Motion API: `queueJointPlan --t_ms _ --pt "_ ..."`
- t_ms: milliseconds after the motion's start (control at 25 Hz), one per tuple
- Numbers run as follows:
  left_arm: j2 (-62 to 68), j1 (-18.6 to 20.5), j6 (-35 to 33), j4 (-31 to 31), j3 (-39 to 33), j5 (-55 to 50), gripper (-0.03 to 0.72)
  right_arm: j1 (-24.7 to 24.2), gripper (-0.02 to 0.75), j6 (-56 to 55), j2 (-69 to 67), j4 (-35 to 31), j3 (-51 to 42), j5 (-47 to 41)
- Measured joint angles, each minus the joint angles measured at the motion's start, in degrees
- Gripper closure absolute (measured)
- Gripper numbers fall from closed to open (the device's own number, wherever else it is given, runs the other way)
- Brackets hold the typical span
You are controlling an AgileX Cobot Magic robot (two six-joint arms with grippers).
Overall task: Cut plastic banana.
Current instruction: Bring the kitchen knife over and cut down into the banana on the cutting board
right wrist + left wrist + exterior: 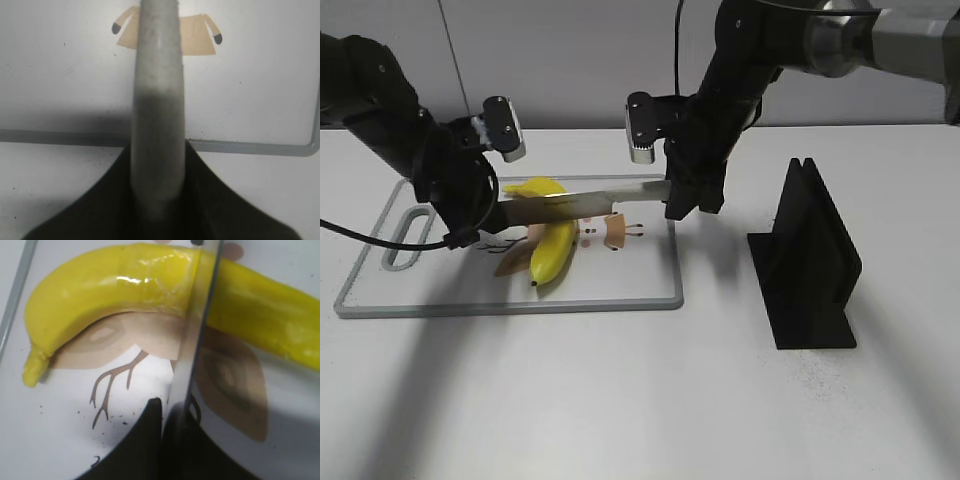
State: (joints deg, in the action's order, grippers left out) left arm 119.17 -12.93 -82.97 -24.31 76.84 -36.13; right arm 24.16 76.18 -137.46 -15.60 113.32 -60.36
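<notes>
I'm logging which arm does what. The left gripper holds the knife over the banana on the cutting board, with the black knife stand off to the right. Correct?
Not quite: the right gripper holds the knife, as the exterior view shows; the left gripper is at the blade's far end. The banana does lie on the cutting board, with the black knife stand to the right.

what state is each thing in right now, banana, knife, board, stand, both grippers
banana: lying on the board, blade across its middle, not visibly separated
knife: level, held at the handle end
cutting board: flat on the table
knife stand: upright, empty
right gripper: shut on knife
left gripper: low by the banana; shut
</notes>
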Motion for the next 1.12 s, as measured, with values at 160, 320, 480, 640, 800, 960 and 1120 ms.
queueJointPlan --t_ms 160,320,480,640,800,960,1120 --pt "-0.15 0.0 -0.04 -0.07 0.34 -0.04 0.664 -0.01 0.573 0.0 -0.11 0.0 0.11 -0.34" --pt "-1.7 -0.18 -0.04 0.34 0.1 0.03 0.664 -0.06 0.573 -0.12 0.15 0.06 0.72 -1.72" --pt "-4.32 -0.18 0.0 0.74 -0.61 -1.51 0.664 0.04 0.573 -0.44 0.81 -0.01 2.77 -5.02" --pt "-8.65 -0.18 -1.35 1.44 -0.63 -3.85 0.672 0.18 0.573 -0.44 3.35 -0.07 4.97 -7.27" --pt "-12.14 -0.18 -1.73 1.57 -0.63 -5.05 0.675 0.3 0.573 -0.33 5.92 -0.07 5.34 -8.11" --pt "-14.06 -0.18 -1.78 1.64 -0.63 -5.1 0.668 0.3 0.573 -0.4 7.28 -0.01 5.34 -8.11" --pt "-14.11 -0.18 -1.61 0.78 -0.63 -4.36 0.521 0.3 0.573 -0.94 7.35 -0.19 5.34 -8.55"
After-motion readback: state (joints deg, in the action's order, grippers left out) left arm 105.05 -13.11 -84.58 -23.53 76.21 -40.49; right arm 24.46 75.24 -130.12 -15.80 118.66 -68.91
